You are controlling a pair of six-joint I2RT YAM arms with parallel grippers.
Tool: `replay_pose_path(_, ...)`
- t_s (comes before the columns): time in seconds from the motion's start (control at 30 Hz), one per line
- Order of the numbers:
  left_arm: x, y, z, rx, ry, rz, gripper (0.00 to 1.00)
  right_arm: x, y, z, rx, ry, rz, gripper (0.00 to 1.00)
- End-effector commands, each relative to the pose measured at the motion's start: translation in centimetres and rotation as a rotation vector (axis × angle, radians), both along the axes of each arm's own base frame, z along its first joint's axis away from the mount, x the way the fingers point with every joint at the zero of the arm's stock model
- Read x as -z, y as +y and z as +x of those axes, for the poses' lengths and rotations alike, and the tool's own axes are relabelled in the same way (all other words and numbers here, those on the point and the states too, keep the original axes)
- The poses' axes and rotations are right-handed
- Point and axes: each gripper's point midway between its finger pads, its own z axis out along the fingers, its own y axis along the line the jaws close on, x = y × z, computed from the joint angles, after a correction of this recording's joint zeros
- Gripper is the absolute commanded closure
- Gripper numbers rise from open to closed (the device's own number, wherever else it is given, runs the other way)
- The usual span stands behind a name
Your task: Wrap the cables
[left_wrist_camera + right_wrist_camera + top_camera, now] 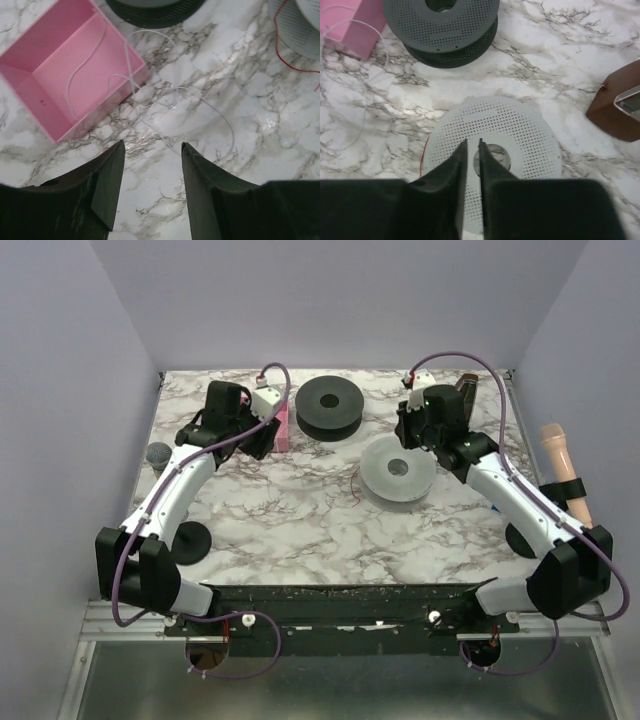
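Note:
A thin dark-red cable [276, 40] trails over the marble beside the light grey spool [520, 135]; it also shows at the spool's left rim [422, 157]. My right gripper [473, 142] hovers over this spool's hub. Its jaws stand only a narrow slit apart, with nothing between them. A thin white wire [227, 125] loops from inside the pink box [50, 60] out across the table. My left gripper [152, 145] hangs open above bare marble just short of that wire, holding nothing. In the top view the left gripper [255, 435] is beside the pink box [283, 426].
A dark grey spool [333, 405] stands at the back centre. A brown block [615, 107] sits at the back right. A microphone-shaped object [565, 470] lies along the right edge. A black disc [190, 540] rests front left, and a grey mesh ball [158, 453] at the left edge.

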Motion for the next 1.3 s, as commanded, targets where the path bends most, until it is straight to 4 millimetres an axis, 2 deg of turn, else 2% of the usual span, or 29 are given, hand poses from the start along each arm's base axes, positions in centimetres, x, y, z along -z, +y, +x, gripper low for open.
replay_pose_path(0.0, -2.6, 4.1, 3.5, -0.248, -0.152, -0.097, 0.42, -0.5, 0.4, -1.4, -0.061, -0.125, 0.061, 0.70)
replay_pose_path(0.03, -2.7, 4.9, 3.7, -0.282, -0.168, -0.104, 0.42, -1.2, 0.1, -1.7, -0.058, -0.169, 0.079, 0.62)
replay_pose_path(0.13, -1.5, 6.6, 3.8, -0.368, -0.177, -0.145, 0.39, -1.5, -1.7, -2.8, -0.009, -0.266, 0.110, 0.37)
replay_pose_path(0.3, 0.4, 8.2, 3.9, -0.488, -0.205, -0.193, 0.34, -0.4, -5.5, -3.5, 0.121, -0.308, 0.195, 0.20)
replay_pose_path(0.57, 1.0, 11.7, 4.2, -0.723, -0.325, -0.224, 0.32, 1.0, -11.0, -5.3, 0.336, -0.442, 0.213, 0.10)
replay_pose_path(0.63, 1.9, 12.1, 3.8, -0.727, -0.347, -0.240, 0.31, 1.5, -12.5, -5.6, 0.393, -0.471, 0.220, 0.06)
replay_pose_path(0.77, 4.2, 12.4, 2.7, -0.723, -0.393, -0.264, 0.31, 3.3, -14.7, -6.0, 0.470, -0.472, 0.227, 0.05)
replay_pose_path(0.9, 5.3, 13.5, 1.9, -0.776, -0.466, -0.277, 0.16, 4.7, -16.6, -6.0, 0.561, -0.494, 0.207, 0.05)
replay_pose_path(1.03, 5.4, 15.6, 1.4, -0.898, -0.510, -0.263, 0.01, 5.4, -17.8, -6.4, 0.617, -0.530, 0.194, 0.04)
replay_pose_path(1.27, 6.6, 14.6, 0.9, -0.820, -0.530, -0.279, 0.01, 7.3, -19.0, -7.0, 0.679, -0.548, 0.206, 0.02)
